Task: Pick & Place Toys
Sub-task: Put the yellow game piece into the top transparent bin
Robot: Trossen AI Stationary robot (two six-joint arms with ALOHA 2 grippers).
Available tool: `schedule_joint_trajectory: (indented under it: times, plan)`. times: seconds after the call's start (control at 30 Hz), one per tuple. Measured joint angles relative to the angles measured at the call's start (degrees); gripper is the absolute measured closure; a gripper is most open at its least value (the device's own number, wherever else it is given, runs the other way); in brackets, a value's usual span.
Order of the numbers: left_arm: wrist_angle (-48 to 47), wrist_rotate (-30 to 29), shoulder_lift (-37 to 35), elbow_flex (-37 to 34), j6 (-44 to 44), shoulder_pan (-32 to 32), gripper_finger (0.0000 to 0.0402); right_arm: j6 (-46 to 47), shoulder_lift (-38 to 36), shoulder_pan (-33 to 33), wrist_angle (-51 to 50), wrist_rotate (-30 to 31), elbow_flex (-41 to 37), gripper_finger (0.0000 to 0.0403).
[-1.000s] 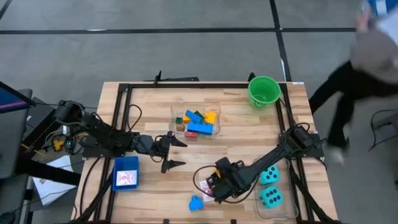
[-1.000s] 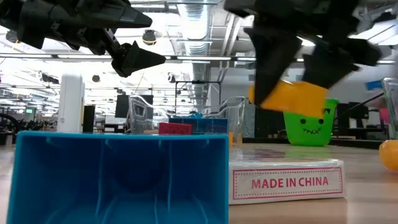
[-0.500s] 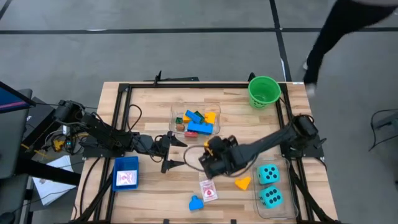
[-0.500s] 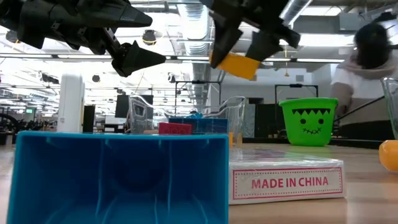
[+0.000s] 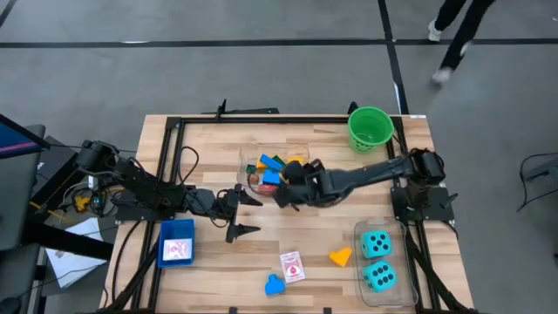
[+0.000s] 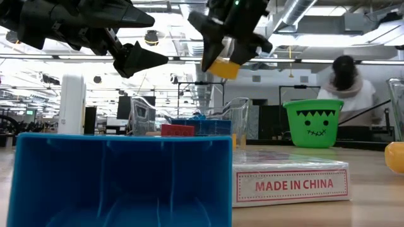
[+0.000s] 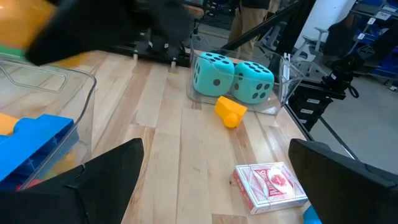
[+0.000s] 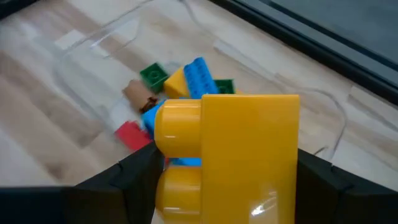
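Tabletop: wooden, carrying all items below.

Clear tub: near tabletop centre; holds blue, green, red and orange bricks, lying jumbled.

Right gripper: raised above the clear tub's rim, fingers closed on a yellow brick. The brick sits between the fingers with its long axis crosswise to them; its round studs point sideways.

Left gripper: beside the clear tub, clear of the tabletop, jaws spread wide, holding nothing.

Two teal dice: side by side in a second clear tub, well apart from the first.

Card pack: flat on the tabletop, near the dice.

Orange piece: just beside the dice tub.
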Motion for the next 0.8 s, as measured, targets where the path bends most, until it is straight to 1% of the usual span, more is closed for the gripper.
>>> schedule_joint_trajectory:
  times: [0.13, 0.23, 0.3, 0.37, 0.47, 0.57, 0.67, 0.8]
  plan:
    - [0.00, -0.02, 0.00, 0.00, -0.38, 0.01, 0.0004, -0.39, 0.04, -3.60, -0.01, -0.95, 0.00, 0.0142]
    - [0.00, -0.01, 0.00, 0.00, -0.39, 0.01, 0.0004, -0.60, 0.16, -6.16, 0.25, -3.90, -0.12, 0.0142]
    - [0.00, -0.02, 0.00, 0.00, -0.39, 0.02, 0.0004, -0.78, 0.65, -7.57, 2.23, -5.62, -1.19, 0.0142]
    - [0.00, -0.01, 0.00, 0.00, -0.39, 0.00, 0.0004, -0.56, 0.87, -8.69, 1.68, -5.96, -2.81, 0.0142]
    - [0.00, -0.02, 0.00, 0.00, -0.39, 0.00, 0.0004, -0.13, 0.74, -9.81, 5.05, -6.00, -5.45, 0.0142]
    - [-0.02, -0.02, 0.00, 0.00, -0.35, 0.00, 0.0004, -0.33, 0.87, -10.67, 6.41, -7.85, -7.04, 0.0142]
    - [-0.01, -0.02, 0.00, 0.00, -0.33, 0.00, 0.0004, -1.00, 0.71, -11.13, 10.77, -8.42, -9.47, 0.0142]
    - [-0.01, -0.01, 0.00, 0.00, -0.33, 0.01, 0.0004, -1.42, 0.81, -11.44, 11.24, -8.46, -10.19, 0.0138]
